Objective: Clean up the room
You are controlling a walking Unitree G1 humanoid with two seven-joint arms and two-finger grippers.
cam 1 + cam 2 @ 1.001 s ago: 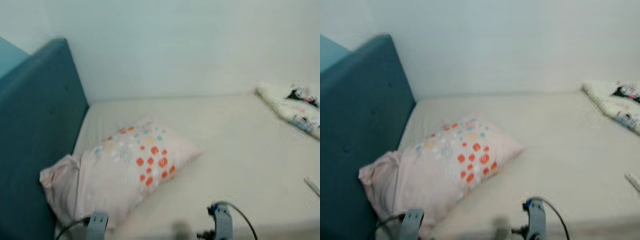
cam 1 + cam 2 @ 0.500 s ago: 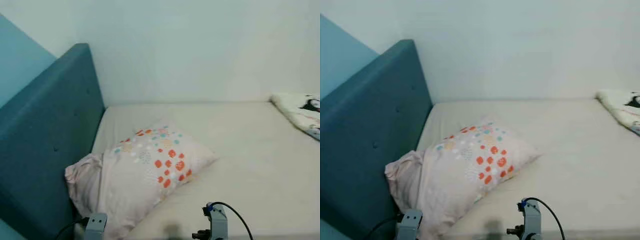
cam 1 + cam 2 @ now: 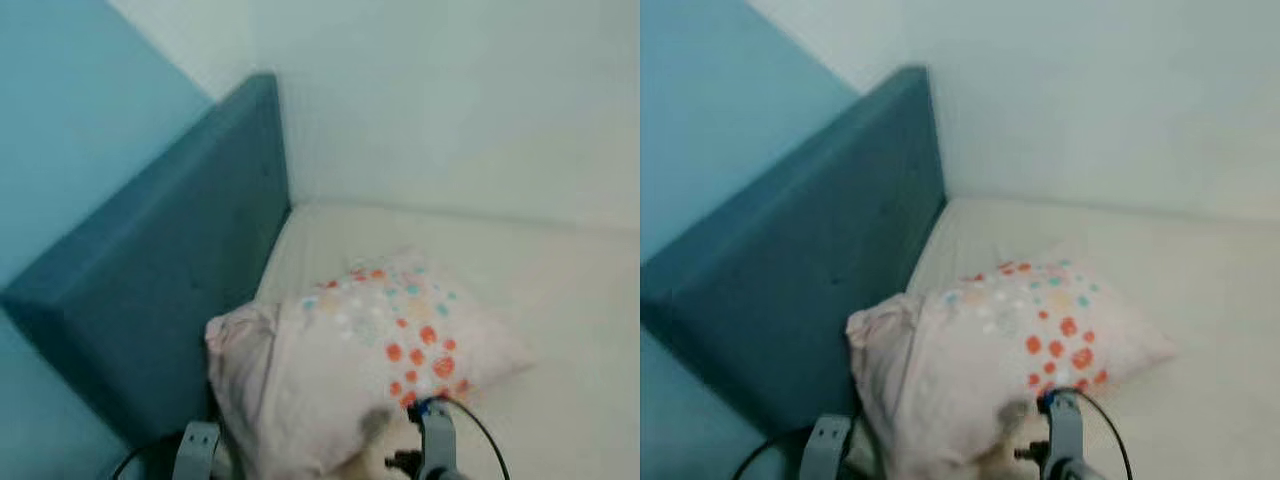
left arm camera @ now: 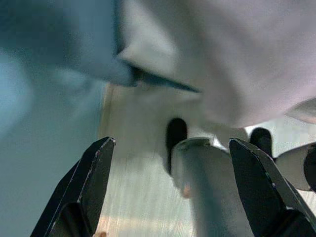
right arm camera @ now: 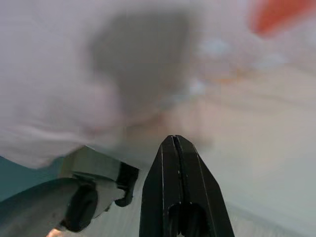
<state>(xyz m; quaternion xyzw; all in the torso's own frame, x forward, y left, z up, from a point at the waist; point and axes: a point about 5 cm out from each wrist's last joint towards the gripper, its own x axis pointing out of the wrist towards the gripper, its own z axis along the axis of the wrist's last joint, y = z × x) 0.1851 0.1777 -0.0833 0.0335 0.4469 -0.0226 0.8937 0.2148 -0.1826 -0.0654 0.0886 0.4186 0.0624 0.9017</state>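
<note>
Pale pink pillow with orange, teal and white dots lies on the cream-sheeted bed, its left end bunched up against the dark teal padded headboard. Views are blurred. Headboard meets the light blue wall on the left; white wall runs behind the bed.

Right gripper: its 2 black fingers are pressed together, tip just short of the pillow's near edge. Its silver wrist with a black cable shows low in the head views, in front of the pillow.

Left gripper: fingers spread wide, nothing between them, pointing down at light wood floor under the bed edge beside a silver robot leg. Left wrist sits low by the headboard's corner.
</note>
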